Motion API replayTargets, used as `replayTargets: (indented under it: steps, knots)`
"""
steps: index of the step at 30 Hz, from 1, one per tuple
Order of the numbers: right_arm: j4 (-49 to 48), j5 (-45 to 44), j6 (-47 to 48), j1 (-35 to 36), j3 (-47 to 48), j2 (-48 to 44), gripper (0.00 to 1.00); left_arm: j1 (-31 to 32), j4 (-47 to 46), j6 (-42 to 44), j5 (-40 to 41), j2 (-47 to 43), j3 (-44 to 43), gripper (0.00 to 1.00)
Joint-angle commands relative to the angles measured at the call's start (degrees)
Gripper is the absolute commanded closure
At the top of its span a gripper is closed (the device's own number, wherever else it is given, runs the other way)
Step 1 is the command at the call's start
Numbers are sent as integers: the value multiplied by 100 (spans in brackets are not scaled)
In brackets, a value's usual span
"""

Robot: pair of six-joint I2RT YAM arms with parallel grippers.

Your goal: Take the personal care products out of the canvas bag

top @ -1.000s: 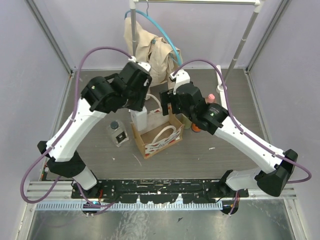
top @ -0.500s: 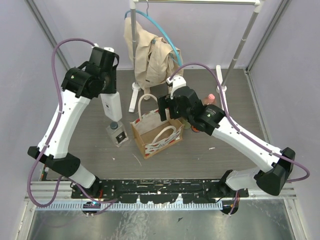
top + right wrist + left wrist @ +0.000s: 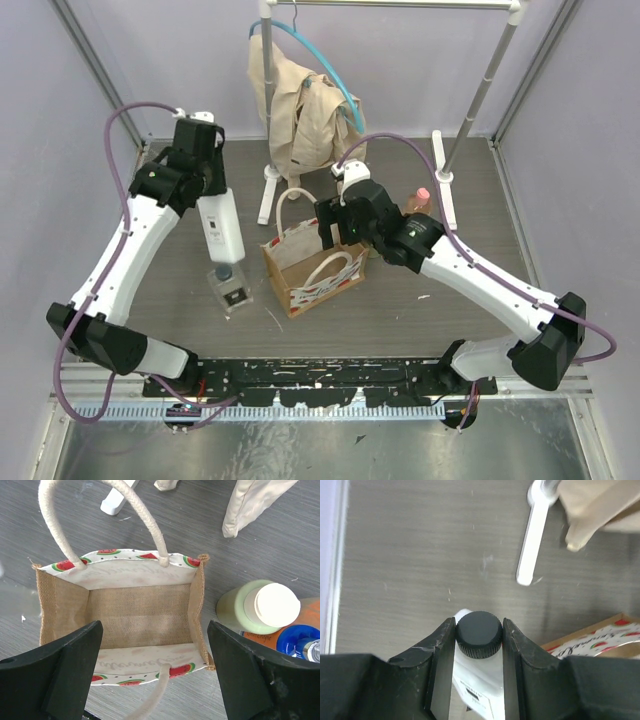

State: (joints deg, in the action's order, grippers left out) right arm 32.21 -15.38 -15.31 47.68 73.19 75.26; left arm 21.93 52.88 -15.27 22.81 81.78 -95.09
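So my left fingers (image 3: pixel 441 650) are pinched on the white rectangular bottle (image 3: pixel 222 228), one either side of its dark round top (image 3: pixel 479 634). It's out of the canvas bag (image 3: pixel 316 292), off to the bag's left. Can't tell if its bottom touches the table (image 3: pixel 385 312). The dark-capped clear bottle (image 3: pixel 230 288) stands left of the bag too, just beside the held one. My right fingers (image 3: pixel 65 672) are spread wide over the bag's open mouth, gripping nothing. Just beside the bag's right side sit the cream-lidded pale green bottle (image 3: pixel 260 607) and the blue-capped orange bottle (image 3: pixel 295 641). The pink-capped bottle (image 3: pixel 421 197) is further right of the bag.
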Motion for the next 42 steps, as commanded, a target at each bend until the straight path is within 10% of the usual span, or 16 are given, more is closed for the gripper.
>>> replayTargets:
  steps: [1,26,37,42]
  knots:
    - [-135,-81,-218,31,-101,-189,8,-30,-175,-9,-295,-50,701,78]
    - [216,-218,-649,33,-514,-1009,7,-31,-933,-265,-764,100,1803,70]
    - [-15,-945,-521,-62,-734,-1232,0,-22,-764,-805,-884,-776,2204,2]
    - [-168,-1196,-208,-608,-507,-1156,0,-22,-272,-785,-772,-1312,1844,2]
